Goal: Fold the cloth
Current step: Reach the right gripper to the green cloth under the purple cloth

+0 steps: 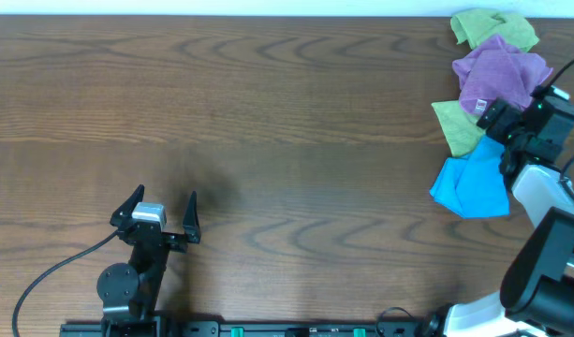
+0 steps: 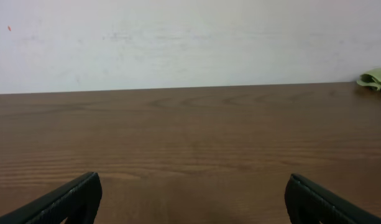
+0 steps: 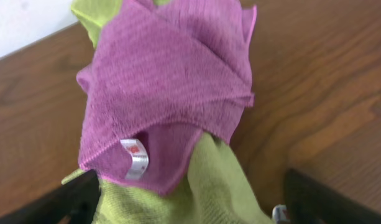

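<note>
Straddling the cloth (image 3: 206, 186) under a purple cloth (image 3: 165, 87), right jaws wide apart (left jaws likewise, well away).

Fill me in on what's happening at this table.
The right gripper, jaws open, hangs over the far right corner of the brown wooden table. It straddles a lime-green microfibre cloth that lies partly under a crumpled purple cloth. Nothing is gripped or folded yet. The left gripper sits open and empty over bare wood.
</note>
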Available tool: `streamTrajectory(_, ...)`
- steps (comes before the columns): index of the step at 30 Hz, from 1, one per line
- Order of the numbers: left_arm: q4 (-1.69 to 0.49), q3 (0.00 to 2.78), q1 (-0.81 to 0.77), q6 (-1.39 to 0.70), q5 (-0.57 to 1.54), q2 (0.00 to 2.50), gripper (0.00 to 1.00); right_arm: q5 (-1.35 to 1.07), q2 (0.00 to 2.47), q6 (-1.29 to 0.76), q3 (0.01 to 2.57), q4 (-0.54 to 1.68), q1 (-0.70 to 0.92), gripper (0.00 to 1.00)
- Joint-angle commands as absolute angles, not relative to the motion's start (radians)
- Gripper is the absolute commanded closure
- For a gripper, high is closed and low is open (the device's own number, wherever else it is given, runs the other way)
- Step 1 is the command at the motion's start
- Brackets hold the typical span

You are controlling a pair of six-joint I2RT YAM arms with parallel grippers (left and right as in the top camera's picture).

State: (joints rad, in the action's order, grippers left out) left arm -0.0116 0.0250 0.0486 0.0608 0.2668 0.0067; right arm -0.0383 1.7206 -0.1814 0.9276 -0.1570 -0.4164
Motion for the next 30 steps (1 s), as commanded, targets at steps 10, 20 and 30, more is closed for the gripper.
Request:
streamTrajectory(10,-0.047,0.005,0.045,0.075,0.304,0.005,0.05,-0.052,1.723,-0.175,0.953,-0.094,-0.457,0.99)
streamTrajectory(20,-0.047,0.005,0.045,0.075,0.304,0.005,0.05,-0.056,1.687,-0.178,0.974,-0.070,-0.463,0.36)
streamTrajectory(30,-0.047,0.005,0.045,0.075,0.304,0.005,0.04,-0.057,1.696,-0.154,0.974,0.012,-0.497,0.49)
